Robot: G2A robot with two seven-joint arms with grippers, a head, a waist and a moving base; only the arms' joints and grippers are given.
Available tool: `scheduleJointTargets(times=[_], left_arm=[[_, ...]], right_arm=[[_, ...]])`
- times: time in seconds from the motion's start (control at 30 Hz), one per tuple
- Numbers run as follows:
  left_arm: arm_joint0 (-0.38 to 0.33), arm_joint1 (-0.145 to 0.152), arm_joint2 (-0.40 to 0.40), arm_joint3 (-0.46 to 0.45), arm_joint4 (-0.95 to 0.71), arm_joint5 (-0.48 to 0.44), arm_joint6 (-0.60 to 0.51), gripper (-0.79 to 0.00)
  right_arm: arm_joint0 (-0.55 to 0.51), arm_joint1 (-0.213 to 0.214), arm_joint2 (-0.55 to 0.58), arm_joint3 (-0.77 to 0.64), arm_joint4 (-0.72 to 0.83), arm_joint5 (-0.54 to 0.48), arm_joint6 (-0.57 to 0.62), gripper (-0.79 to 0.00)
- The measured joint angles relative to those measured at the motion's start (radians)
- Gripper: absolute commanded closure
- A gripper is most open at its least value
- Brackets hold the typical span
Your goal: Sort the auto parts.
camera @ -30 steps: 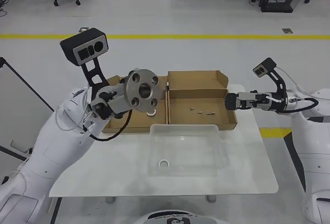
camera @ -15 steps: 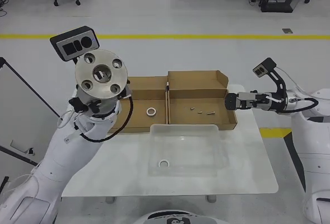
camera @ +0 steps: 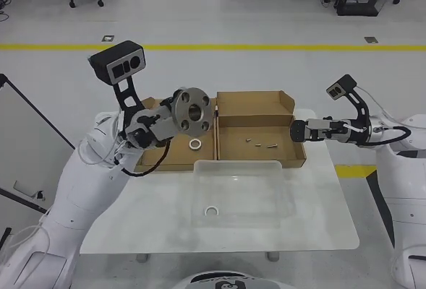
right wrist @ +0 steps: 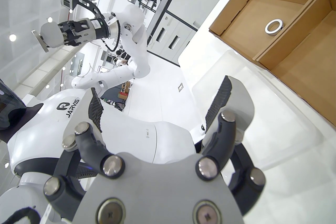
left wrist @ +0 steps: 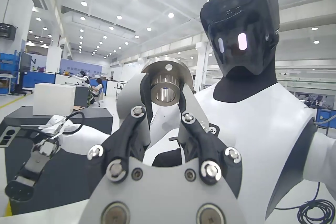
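Observation:
A grey metal flanged hub (camera: pixel 191 110) with several bolt holes hangs in the air over the left cardboard box (camera: pixel 184 157). My left gripper (camera: pixel 172 120) is shut on the hub's round neck (left wrist: pixel 163 93), both pads pressed to its sides. From the right wrist view the hub (right wrist: pixel 48 36) and left gripper (right wrist: pixel 63 34) hang high above the table. My right gripper (camera: pixel 297 131) stands open by the right wall of the right cardboard box (camera: pixel 234 150), nothing between its fingers (right wrist: pixel 219 101).
A white ring (camera: pixel 194 144) lies in the left box, seen again as the ring (right wrist: pixel 274 26) from the right wrist. Small screws (camera: pixel 260 142) lie in the right box. A clear plastic bin (camera: pixel 270 180) holds another ring (camera: pixel 211 211) on the white table (camera: pixel 321 217).
The left arm swung the hub up with its face toward the camera, then brought it back down and to the right over the left box. The right arm has stayed put.

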Motion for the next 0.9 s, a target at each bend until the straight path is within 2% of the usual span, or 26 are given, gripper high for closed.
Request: scheduleJointTargets(times=[0.13,0.37,0.57,0.73,0.9], left_arm=[[0.007,-0.001,0.001,-0.017,-0.014,-0.010,0.010,0.000],[0.003,-0.016,0.034,-0.087,-0.176,-0.056,0.056,0.000],[0.012,-0.050,0.015,-0.147,-0.386,-0.055,0.055,0.000],[0.017,-0.071,0.004,-0.139,-0.362,-0.052,0.052,0.000],[0.019,-0.069,-0.022,-0.082,-0.222,0.000,0.000,0.000]], right_arm=[[0.000,0.000,0.000,0.000,0.000,0.000,0.000,-0.785],[0.000,0.000,0.000,0.000,0.000,0.000,0.000,-0.785],[0.000,0.000,0.000,0.000,0.000,0.000,0.000,-0.785],[0.000,0.000,0.000,0.000,0.000,0.000,0.000,-0.785],[0.000,0.000,0.000,0.000,0.000,0.000,0.000,-0.785]])
